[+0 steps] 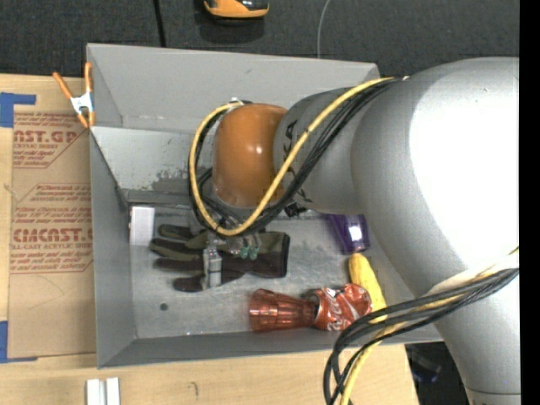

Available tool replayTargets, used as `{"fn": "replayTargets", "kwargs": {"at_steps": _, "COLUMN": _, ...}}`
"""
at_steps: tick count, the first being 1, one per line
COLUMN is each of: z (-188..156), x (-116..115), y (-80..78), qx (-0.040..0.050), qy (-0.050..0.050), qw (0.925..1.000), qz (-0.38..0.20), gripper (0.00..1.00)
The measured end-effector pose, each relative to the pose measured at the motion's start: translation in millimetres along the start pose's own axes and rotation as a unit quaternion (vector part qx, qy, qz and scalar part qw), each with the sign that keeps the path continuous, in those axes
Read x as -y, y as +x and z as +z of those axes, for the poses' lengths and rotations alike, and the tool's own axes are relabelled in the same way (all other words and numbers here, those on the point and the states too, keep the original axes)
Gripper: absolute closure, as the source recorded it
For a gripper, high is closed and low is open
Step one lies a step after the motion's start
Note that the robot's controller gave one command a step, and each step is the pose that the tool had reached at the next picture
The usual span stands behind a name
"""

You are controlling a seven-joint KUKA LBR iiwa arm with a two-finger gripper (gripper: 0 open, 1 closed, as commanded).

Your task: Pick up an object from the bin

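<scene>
A dark glove [181, 250] lies flat on the bin floor, its fingers pointing left. My gripper [213, 268] reaches down under the orange wrist cover and stands right on the glove's palm, one metal fingertip touching it. A crushed red soda can and a reddish-brown translucent cup lie end to end just in front of the glove, toward the bin's near wall.
A purple item [350, 233] and a yellow banana-like piece [364, 278] lie at the right, partly under the arm. A white block [142, 224] sits against the left wall. The big arm covers the bin's right and back.
</scene>
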State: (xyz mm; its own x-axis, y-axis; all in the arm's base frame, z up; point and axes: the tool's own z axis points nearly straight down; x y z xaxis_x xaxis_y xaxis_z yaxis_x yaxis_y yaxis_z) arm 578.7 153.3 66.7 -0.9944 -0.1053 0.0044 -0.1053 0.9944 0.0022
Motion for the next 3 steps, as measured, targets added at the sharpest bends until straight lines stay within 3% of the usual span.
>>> {"fn": "replayTargets", "kwargs": {"at_steps": 1, "z": -5.7, "x": -0.2, "y": -3.4, "qx": 0.0051, "qy": -0.001, "qw": 1.0000, "qz": 0.001, "gripper": 1.00}}
{"fn": "replayTargets", "kwargs": {"at_steps": 2, "z": -5.7, "x": -0.2, "y": -3.4, "qx": 0.0051, "qy": -0.001, "qw": 1.0000, "qz": 0.001, "gripper": 1.00}}
{"fn": "replayTargets", "kwargs": {"at_steps": 3, "z": -159.1, "x": -12.7, "y": -2.0, "qx": 0.0046, "qy": 0.001, "qw": 0.9999, "qz": -0.012, "gripper": 1.00}}
